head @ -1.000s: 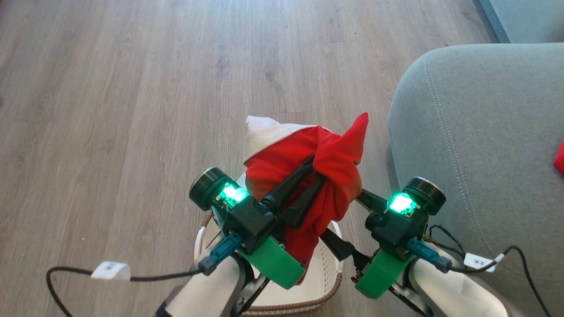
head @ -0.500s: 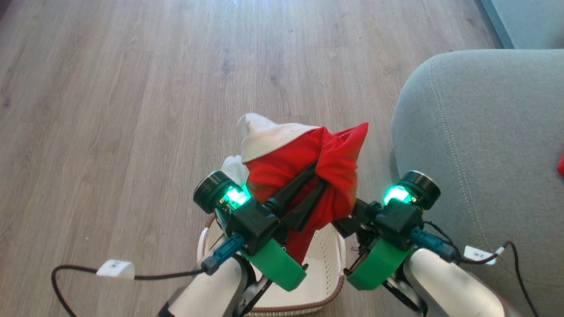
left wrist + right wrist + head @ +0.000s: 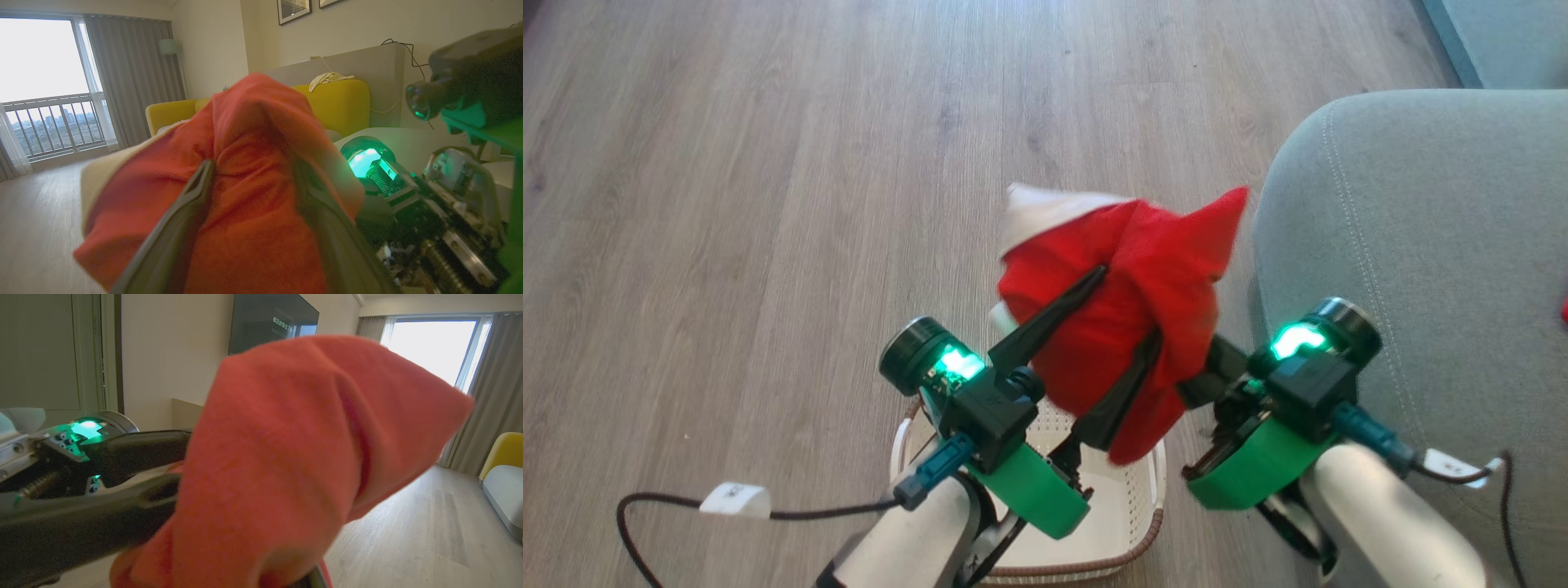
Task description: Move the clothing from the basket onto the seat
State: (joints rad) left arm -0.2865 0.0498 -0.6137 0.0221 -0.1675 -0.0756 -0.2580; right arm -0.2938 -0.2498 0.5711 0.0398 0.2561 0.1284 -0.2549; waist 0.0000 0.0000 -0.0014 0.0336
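Observation:
The clothing (image 3: 1127, 318), a red bundle with a white band, hangs in the air above the basket (image 3: 1153, 490) and just left of the seat (image 3: 1421, 245). My left gripper (image 3: 1131, 300) is open, its two dark fingers spread wide with the red fabric (image 3: 253, 179) lying between and over them. My right gripper (image 3: 1199, 371) reaches into the bundle from the right, shut on the clothing (image 3: 294, 449), which hides its fingertips. A sliver of another red garment (image 3: 1565, 309) lies on the seat at the right edge.
Wood floor (image 3: 768, 204) stretches to the left and ahead. A blue-grey furniture edge (image 3: 1503, 33) sits beyond the seat. Cables with white tags (image 3: 731, 500) trail from both wrists. A yellow sofa (image 3: 339, 102) and a balcony window (image 3: 45, 85) stand across the room.
My left gripper's fingers have spread apart, releasing their pinch on the clothing. The right gripper and the bundle have shifted to the right, nearer the seat.

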